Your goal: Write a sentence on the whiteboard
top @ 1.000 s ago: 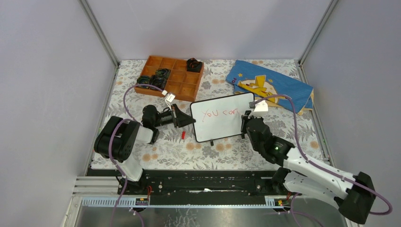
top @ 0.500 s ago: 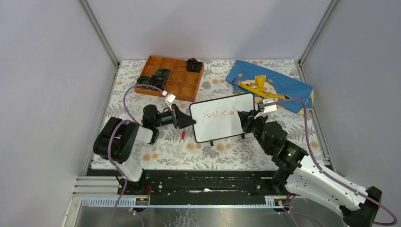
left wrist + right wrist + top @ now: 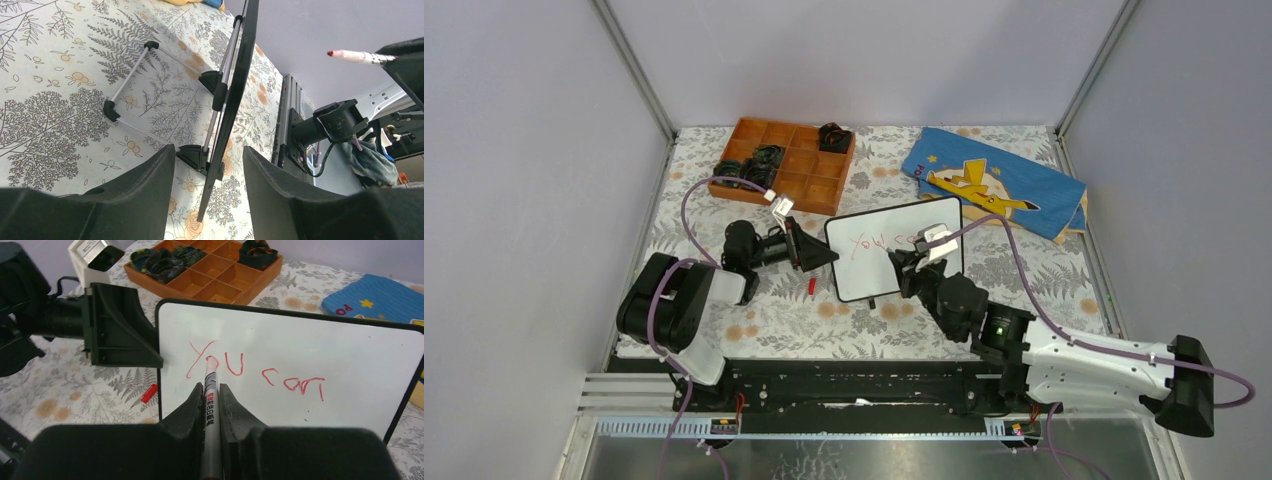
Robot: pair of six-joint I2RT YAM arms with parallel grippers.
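Near the middle of the floral-patterned counter (image 3: 774,315) stands the small glossy whiteboard (image 3: 864,278) with its thin black frame and rounded corners, propped nearly upright on little black feet and a thin silver wire stand (image 3: 131,75) behind it; red handwritten marker words (image 3: 234,374) reading "You can" run in a single line across its upper half. At the board's left edge waits the left hand (image 3: 209,150), open; its two black fingers sit one on each side of the frame, spread apart, and neither seems to press on it. From the near right comes the right hand (image 3: 211,387), closed tight on a white marker pen (image 3: 210,371) with red lettering on its barrel; the pen points at the board's face around the "o", yet seen from the left wrist its red tip hangs clear of the surface. On the counter just left of the board lies a small red cap (image 3: 811,286); farther back sit an orange compartment tray (image 3: 799,175) holding black bits, and to the right a blue cloth with a yellow figure (image 3: 999,180).
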